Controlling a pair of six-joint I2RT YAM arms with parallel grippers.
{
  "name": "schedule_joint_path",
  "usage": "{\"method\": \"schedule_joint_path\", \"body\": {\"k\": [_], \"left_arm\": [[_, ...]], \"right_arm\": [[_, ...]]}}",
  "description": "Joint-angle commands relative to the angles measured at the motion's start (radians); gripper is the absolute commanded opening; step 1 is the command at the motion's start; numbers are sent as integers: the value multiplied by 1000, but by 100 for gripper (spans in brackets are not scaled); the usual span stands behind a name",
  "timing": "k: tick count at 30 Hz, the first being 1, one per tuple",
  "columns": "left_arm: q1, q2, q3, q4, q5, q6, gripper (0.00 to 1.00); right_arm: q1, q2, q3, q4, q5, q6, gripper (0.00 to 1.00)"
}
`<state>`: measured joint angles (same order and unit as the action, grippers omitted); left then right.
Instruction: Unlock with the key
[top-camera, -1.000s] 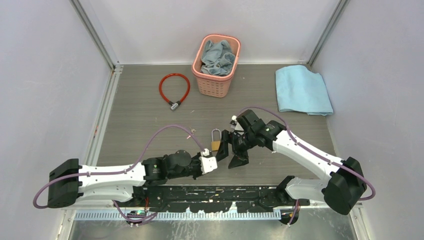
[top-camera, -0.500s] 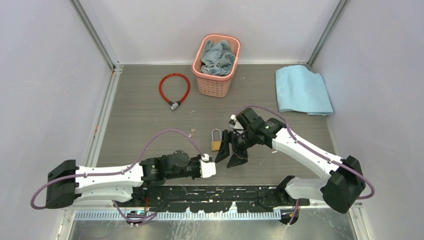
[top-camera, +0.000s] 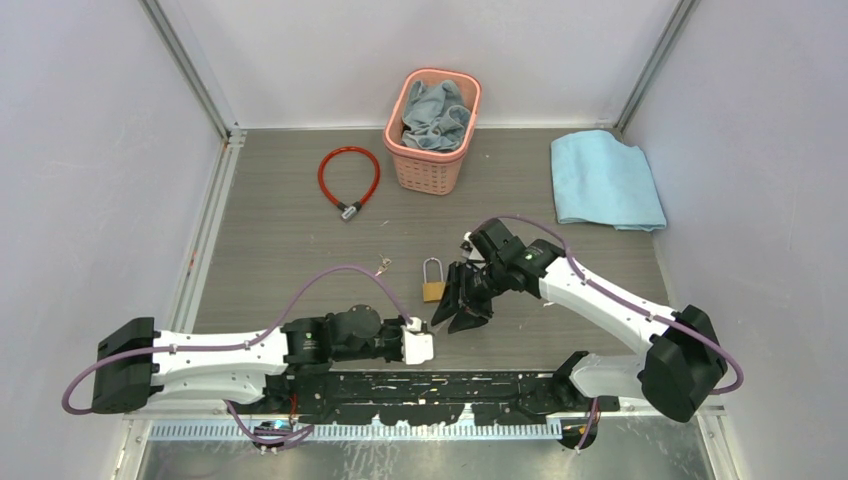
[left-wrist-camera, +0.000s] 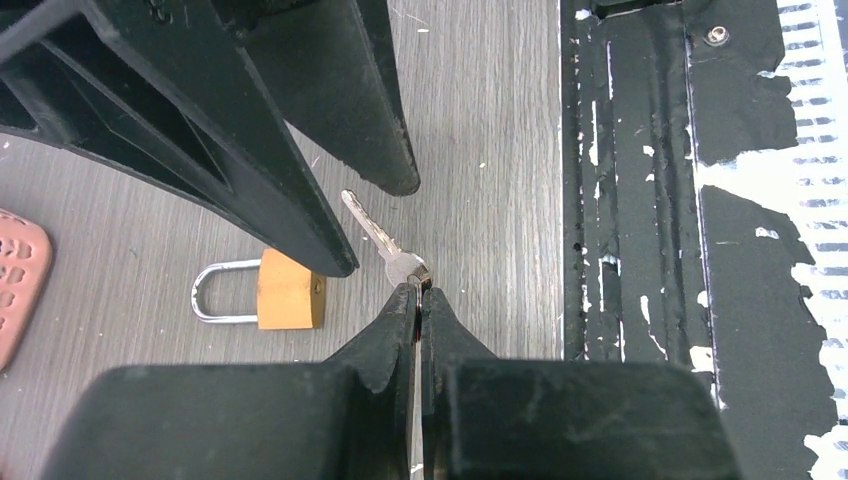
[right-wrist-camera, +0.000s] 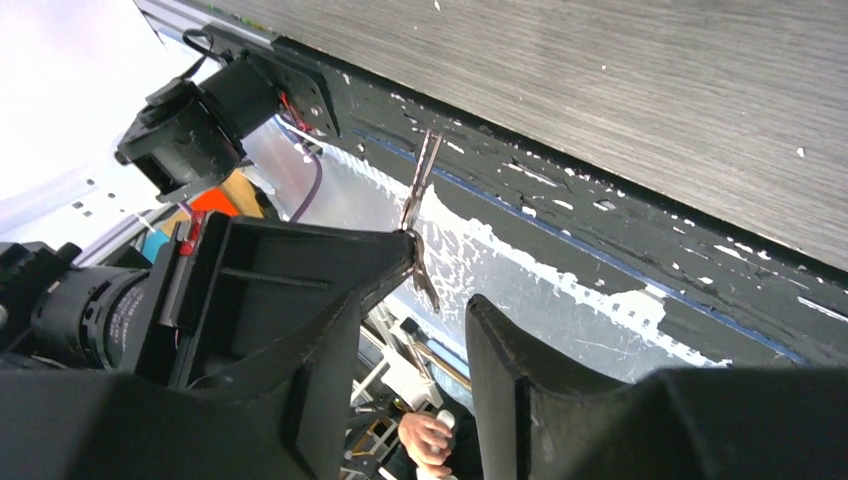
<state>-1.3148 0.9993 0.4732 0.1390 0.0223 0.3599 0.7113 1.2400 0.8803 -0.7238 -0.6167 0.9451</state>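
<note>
Key (left-wrist-camera: 383, 238) sits pinched by its head in your left tool (left-wrist-camera: 419, 292), jaws pressed together, and that arm is still near the padlock (top-camera: 433, 284). It lies flat on the surface (top-camera: 300, 230) with its shackle shut, so no unlocking has begun. Your right tool (top-camera: 452, 322) has swung in and narrowed to about half spread, straddling the blade without clamping it, which looks like a handover.

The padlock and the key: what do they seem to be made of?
The padlock: body looks like brass, a matt yellow-gold block; its shackle looks like polished steel, silvery and shiny. The key: probably plated metal, thin, silver-grey, with glints.
</note>
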Motion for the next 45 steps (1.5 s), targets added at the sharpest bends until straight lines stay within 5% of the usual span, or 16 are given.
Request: {"method": "schedule_joint_path", "body": {"k": [1, 29, 36, 41, 45], "left_arm": [[-8, 3, 36, 81, 6, 19, 0], [-24, 47, 27, 137, -3, 4, 0], [-26, 52, 28, 143, -11, -2, 0], [-25, 48, 34, 130, -14, -15, 0], [-25, 45, 35, 129, -14, -27, 17]], "right_arm": [[-3, -12, -15, 73, 15, 45, 47], [-4, -72, -86, 106, 37, 98, 18], [-4, -83, -99, 115, 29, 96, 1], [-2, -102, -103, 126, 29, 91, 1], [-3, -119, -98, 139, 39, 78, 1]]}}
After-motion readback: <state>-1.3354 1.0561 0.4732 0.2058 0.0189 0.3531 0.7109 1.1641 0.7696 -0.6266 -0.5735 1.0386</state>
